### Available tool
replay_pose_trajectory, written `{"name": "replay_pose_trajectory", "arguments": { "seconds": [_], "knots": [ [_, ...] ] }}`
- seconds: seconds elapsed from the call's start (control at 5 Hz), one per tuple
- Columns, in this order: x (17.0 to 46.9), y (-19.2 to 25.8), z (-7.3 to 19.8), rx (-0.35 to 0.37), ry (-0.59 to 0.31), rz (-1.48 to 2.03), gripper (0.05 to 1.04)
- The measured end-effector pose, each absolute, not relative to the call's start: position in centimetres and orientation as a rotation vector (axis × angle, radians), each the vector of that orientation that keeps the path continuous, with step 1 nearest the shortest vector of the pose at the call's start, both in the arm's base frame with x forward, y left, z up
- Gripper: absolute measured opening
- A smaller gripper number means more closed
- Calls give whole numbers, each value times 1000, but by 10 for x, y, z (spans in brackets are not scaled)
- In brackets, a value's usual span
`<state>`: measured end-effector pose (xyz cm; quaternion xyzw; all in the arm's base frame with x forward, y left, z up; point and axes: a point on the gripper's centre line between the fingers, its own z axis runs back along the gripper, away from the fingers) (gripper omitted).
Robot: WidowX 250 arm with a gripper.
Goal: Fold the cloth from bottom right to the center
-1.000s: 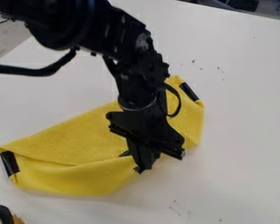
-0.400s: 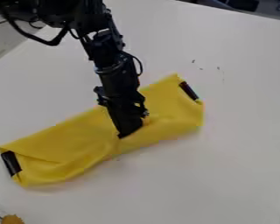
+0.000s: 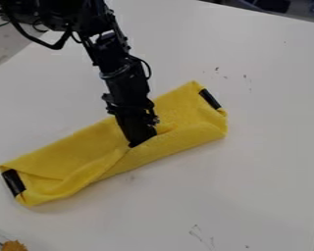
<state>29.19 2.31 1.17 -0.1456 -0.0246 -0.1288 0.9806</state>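
My black gripper (image 3: 143, 142) hangs down over the middle of the yellow cloth (image 3: 81, 152), its tips right at the cloth's surface beside a raised fold. The cloth lies as a long narrow band, slanting from lower left to upper right, with its lower edge turned inward over the middle. Black patches mark its left end and its upper right end. How the fingertips stand is hidden by the gripper body and the fold.
The cloth lies on a white table (image 3: 251, 147) with a few small dark marks. An orange-brown object (image 3: 14, 245) shows at the bottom left corner, and dark items are beyond the table's far edge.
The gripper has moved up and left from the cloth's lower edge to its middle. That lower edge has come inward with it, making the cloth narrower.
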Motion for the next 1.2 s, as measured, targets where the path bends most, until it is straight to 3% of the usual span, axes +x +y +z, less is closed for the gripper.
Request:
{"name": "replay_pose_trajectory", "arguments": {
  "seconds": [0.2,0.4,0.6,0.8,1.0,1.2],
  "knots": [
    [287,26,9,-244,-89,-249,499],
    [286,25,28,-133,-127,-272,804],
    [287,30,44,-31,-173,-285,1001],
    [292,39,48,51,-194,-304,1004],
    [302,40,55,57,-226,-322,1000],
    [300,37,56,56,-200,-311,1000]
  ]
}}
